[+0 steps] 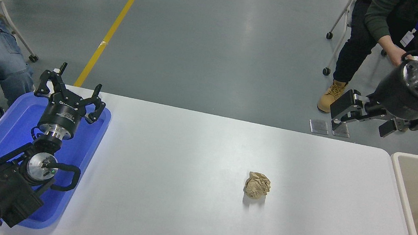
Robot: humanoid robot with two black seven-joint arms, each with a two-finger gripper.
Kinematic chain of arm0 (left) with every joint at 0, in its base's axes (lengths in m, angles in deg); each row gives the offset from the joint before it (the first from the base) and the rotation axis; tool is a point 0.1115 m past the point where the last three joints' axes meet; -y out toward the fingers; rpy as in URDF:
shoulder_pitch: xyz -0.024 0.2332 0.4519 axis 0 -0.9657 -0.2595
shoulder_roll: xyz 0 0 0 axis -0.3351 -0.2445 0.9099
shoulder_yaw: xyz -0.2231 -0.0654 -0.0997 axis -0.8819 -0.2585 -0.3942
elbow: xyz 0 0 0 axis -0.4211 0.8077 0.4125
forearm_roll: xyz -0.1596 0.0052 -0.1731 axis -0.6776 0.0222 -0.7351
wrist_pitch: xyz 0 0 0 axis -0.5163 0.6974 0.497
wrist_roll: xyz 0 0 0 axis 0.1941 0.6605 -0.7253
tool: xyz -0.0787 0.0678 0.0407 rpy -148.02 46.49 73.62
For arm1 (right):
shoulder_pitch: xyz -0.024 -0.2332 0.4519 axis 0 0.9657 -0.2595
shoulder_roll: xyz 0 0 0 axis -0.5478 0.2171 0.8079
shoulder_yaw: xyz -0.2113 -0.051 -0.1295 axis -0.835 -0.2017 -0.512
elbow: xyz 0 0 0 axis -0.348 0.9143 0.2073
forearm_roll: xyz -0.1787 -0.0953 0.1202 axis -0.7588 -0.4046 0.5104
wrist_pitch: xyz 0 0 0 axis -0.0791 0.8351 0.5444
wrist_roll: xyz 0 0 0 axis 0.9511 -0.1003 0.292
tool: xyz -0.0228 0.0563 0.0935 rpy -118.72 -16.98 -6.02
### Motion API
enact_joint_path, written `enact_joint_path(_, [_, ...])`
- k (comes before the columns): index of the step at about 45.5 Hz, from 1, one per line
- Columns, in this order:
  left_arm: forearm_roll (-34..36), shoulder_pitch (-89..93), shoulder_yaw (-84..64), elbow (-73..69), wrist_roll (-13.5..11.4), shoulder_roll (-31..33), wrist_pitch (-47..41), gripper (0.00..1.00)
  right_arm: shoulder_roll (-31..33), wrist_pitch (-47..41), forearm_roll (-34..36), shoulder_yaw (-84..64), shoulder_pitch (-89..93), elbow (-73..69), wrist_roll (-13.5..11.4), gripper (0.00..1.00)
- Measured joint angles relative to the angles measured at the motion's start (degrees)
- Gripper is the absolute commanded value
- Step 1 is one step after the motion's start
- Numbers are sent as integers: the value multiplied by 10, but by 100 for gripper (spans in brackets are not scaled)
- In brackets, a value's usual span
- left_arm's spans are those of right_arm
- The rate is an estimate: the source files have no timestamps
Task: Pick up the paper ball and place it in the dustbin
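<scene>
**Still ahead: the reach for the paper ball**

Plainly, we hold nothing yet. Our right gripper (363, 116) hangs high at the upper right, beyond the table's far edge, its jaws spread apart with only air between them. Our left gripper (70, 97) sits parked above the blue tray (7, 137) at the lower left, fingers also splayed wide and gripping nothing.

Moving outward from the right jaws, the paper ball (257, 185) lies alone on the white table (167, 177), somewhat right of centre, well apart from both grippers and touching nothing else. To its right, at the picture's edge, stands the dustbin (402, 179); the part of its interior that we can see looks bare.

We judge that the task is at its first step, the approach, with the pick not yet begun. The next move calls for bringing the right arm down and toward us, centring the spread jaws over the wad, then lowering until the fingers straddle it before closing. Crumpled paper is light and yields, so we expect a gentle squeeze to be enough; a glancing touch could roll it away.

By count, we see one paper ball, one dustbin, one blue tray, one table and two grippers. Two seated people are partly visible past the table, one at each top corner.
</scene>
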State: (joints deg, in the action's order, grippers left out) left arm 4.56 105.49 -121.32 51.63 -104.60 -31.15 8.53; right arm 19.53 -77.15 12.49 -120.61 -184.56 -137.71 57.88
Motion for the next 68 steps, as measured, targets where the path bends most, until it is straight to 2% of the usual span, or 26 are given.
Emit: enact_joint_path(68, [0,0,0,0,0,0,0,100,0,0,-1,19,15,20,0,100])
